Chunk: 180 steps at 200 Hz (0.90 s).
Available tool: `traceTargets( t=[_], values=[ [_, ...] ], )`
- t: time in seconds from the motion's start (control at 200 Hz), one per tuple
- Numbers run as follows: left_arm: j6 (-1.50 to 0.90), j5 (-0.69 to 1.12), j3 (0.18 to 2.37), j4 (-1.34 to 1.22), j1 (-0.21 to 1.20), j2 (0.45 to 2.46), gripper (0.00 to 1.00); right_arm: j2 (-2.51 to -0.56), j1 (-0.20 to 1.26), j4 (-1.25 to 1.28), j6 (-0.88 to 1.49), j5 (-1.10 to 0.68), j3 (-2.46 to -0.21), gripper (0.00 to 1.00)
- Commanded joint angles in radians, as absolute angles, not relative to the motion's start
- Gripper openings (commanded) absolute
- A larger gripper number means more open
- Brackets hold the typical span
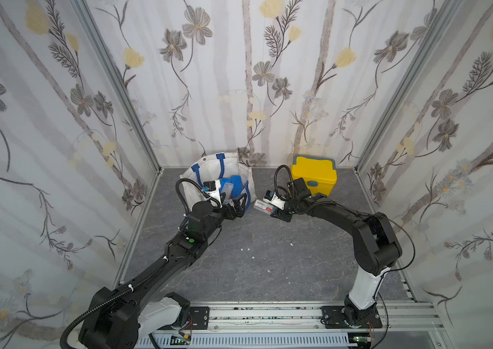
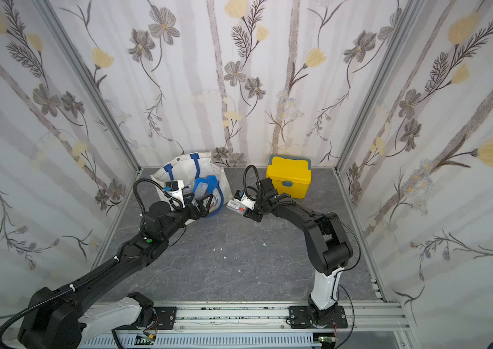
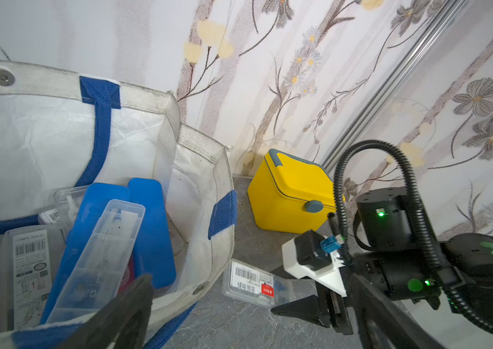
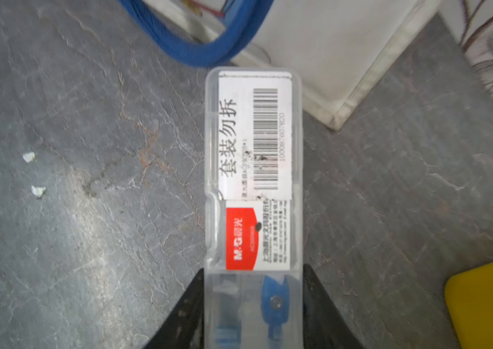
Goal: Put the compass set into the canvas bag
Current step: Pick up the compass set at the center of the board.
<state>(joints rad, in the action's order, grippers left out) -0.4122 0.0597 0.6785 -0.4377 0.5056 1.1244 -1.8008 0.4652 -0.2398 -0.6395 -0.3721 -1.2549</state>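
Top views: grey marbled surface [image 1: 254, 272] boxed in by floral walls [image 1: 239, 75] on three sides; metal rail [image 1: 269, 314] along the 6 o'clock edge; a few white flecks [image 1: 245, 249] near centre.
Bag [image 1: 206, 172]: at 11 o'clock against the back wall, mouth open, stuffed with blue and clear cases [image 3: 151, 229].
Box [image 1: 314, 178]: yellow, lid shut, at 1 o'clock, backed against the wall.
Compass set [image 4: 254, 169]: clear case with barcode label, outside the Bag at its 3 o'clock, between Bag and Box; far end close to the blue handle [image 4: 203, 56].
Right gripper [image 4: 253, 290]: fingers [image 4: 184, 314] clamped on both long sides of the case's near end, blue compass visible inside between them; resting on the surface or lifted, cannot tell.
Left gripper [image 1: 236, 208]: spread wide, nothing between, at the Bag's 6 o'clock rim.
Edges: Bag wall just beside the case at 9 o'clock; Box near at 2 o'clock, apart.
Open room: bare surface from centre down to 6 o'clock.
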Motion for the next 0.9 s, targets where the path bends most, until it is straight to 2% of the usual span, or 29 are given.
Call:
traceTargets(
  t=[0.0,0.36,0.59,0.839,0.894],
  values=[
    [-0.45,0.066,0.696,-0.468,0.506,1.137,1.0,-1.713,0.466,-0.046,-0.558,-0.415,-1.197,0.43],
    [-0.56,0.176,0.746,-0.619,0.516,1.221,1.0,-1.429,0.466,0.214,-0.445,-0.423,-0.998,0.42],
    [-0.611,0.219,0.798,-0.759,0.579,1.331,1.0,-1.361,0.468,0.244,-0.425,-0.39,-0.946,0.42],
    [-0.629,0.269,0.918,-0.787,0.641,1.481,1.0,-1.307,0.468,0.266,-0.426,-0.362,-0.9,0.43],
    [-0.635,0.275,0.936,-0.802,0.65,1.51,0.97,-1.296,0.468,0.273,-0.427,-0.361,-0.891,0.43]
  ],
)
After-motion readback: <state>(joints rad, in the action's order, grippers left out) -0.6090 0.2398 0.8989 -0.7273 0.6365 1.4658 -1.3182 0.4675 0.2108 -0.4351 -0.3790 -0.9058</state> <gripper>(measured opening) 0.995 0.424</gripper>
